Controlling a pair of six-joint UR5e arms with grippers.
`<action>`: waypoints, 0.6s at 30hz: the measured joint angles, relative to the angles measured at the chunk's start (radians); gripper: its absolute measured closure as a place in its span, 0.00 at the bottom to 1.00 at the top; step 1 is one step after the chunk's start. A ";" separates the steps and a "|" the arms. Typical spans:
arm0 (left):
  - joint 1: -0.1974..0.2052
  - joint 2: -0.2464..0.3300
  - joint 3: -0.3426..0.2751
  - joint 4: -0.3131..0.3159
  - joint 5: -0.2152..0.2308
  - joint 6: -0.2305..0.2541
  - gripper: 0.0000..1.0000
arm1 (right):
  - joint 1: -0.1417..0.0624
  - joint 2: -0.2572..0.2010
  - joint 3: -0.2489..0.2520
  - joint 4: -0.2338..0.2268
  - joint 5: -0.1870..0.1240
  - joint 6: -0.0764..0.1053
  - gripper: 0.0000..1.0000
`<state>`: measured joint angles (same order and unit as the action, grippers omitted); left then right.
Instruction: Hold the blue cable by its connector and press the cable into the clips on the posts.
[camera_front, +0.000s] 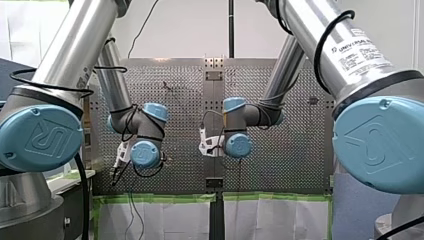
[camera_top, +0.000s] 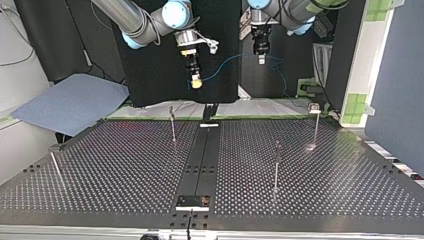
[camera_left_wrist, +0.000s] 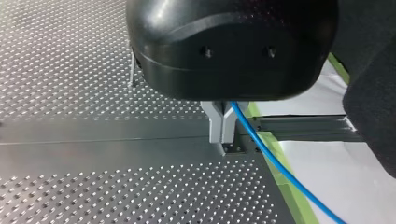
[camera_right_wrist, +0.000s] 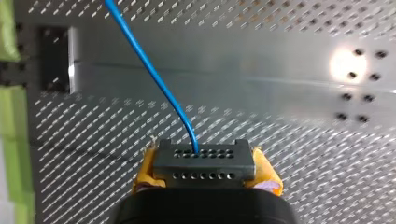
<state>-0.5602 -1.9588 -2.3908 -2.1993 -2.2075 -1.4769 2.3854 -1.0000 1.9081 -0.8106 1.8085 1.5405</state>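
The blue cable (camera_top: 227, 59) hangs in a slack arc between my two grippers, high above the perforated table (camera_top: 125, 165). My right gripper (camera_top: 197, 83), with yellow pads (camera_right_wrist: 145, 170), is shut on the cable's dark connector (camera_right_wrist: 204, 164), a block with rows of small holes. The cable (camera_right_wrist: 149, 70) leaves the connector's top face. My left gripper (camera_left_wrist: 222, 140), with metal fingers, is shut on the blue cable (camera_left_wrist: 271, 158), which trails away past it. Thin posts with clips (camera_top: 172, 122) (camera_top: 276, 165) (camera_top: 316, 125) stand on the table below, apart from the cable.
A dark rail (camera_top: 202, 155) runs down the table's middle. Another thin post (camera_top: 55, 167) leans at the top view's left. A blue-grey sheet (camera_top: 70, 102) lies beyond the table's far left corner. Green tape (camera_left_wrist: 275, 144) lines the table's edge.
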 joint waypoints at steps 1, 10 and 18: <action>0.002 0.009 0.000 -0.008 -0.001 -0.006 1.00 | 0.001 -0.008 -0.004 0.008 -0.005 -0.001 1.00; 0.035 0.093 0.041 -0.092 -0.015 -0.040 1.00 | 0.008 -0.083 -0.019 0.042 -0.039 0.002 1.00; 0.082 0.166 0.112 -0.166 -0.042 -0.033 1.00 | 0.009 -0.118 -0.044 0.057 -0.110 0.012 1.00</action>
<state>-0.4786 -1.7930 -2.2783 -2.3648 -2.2490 -1.5097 2.3947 -1.1184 1.8640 -0.7532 1.6985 1.5528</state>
